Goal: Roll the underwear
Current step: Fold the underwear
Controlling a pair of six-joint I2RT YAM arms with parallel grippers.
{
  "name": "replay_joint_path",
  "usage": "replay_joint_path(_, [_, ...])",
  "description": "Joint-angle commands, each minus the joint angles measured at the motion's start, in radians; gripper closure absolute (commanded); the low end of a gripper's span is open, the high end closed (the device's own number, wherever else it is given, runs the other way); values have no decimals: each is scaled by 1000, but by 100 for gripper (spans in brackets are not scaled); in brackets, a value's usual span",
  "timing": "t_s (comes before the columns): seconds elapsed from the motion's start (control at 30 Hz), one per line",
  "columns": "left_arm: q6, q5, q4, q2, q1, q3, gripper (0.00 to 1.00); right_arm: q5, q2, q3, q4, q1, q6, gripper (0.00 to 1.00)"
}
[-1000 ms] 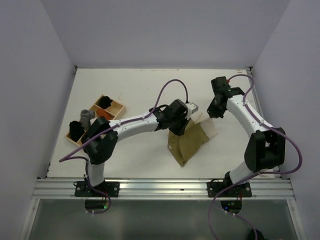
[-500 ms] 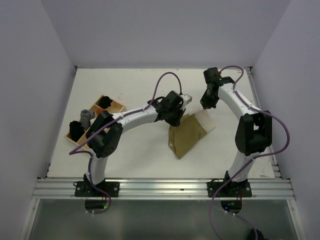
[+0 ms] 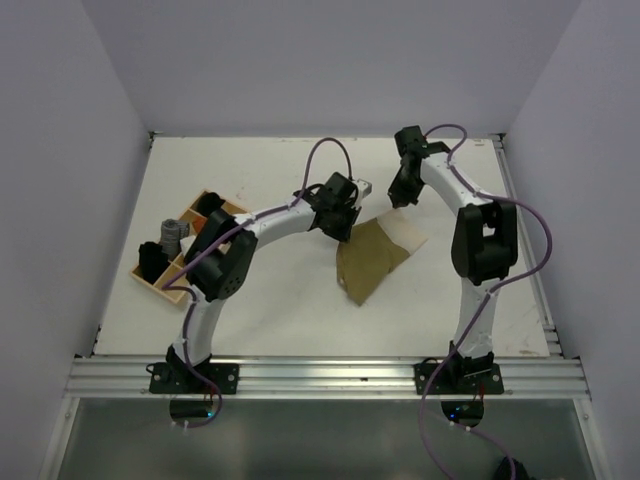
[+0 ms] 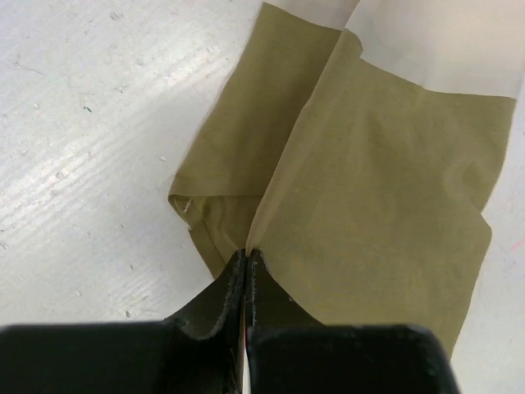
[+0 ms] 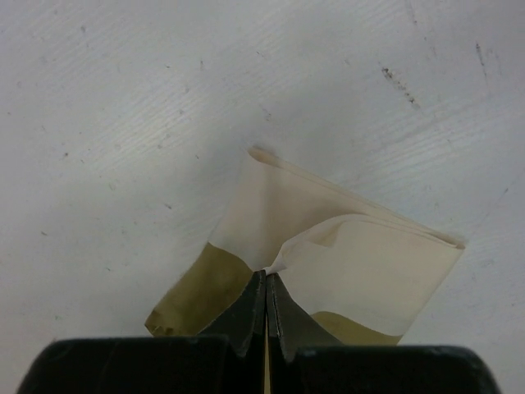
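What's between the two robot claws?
The underwear stretches between them: the left gripper pinches its olive part, the right gripper its cream edge. The top view shows this.

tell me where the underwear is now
Top view: the underwear lies on the table, right of centre, pinched by the left gripper at its olive fold and the right gripper at its cream edge.
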Motion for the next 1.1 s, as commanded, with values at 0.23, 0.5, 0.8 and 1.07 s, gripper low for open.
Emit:
replay_joint_path(0.23, [6, -56, -15, 104, 79, 137, 91, -50, 175, 211, 65, -1, -53, 100])
replay_joint_path(0.5, [34, -94, 9, 101, 97, 203, 45, -211, 221, 287, 88, -2, -121, 69])
replay_joint_path(0.8, [158, 93, 21, 154, 97, 217, 42, -225, 86, 149, 9, -11, -145, 62])
replay_joint_path(1.07, [169, 62, 27, 164, 97, 174, 43, -227, 4, -2, 75, -37, -181, 64])
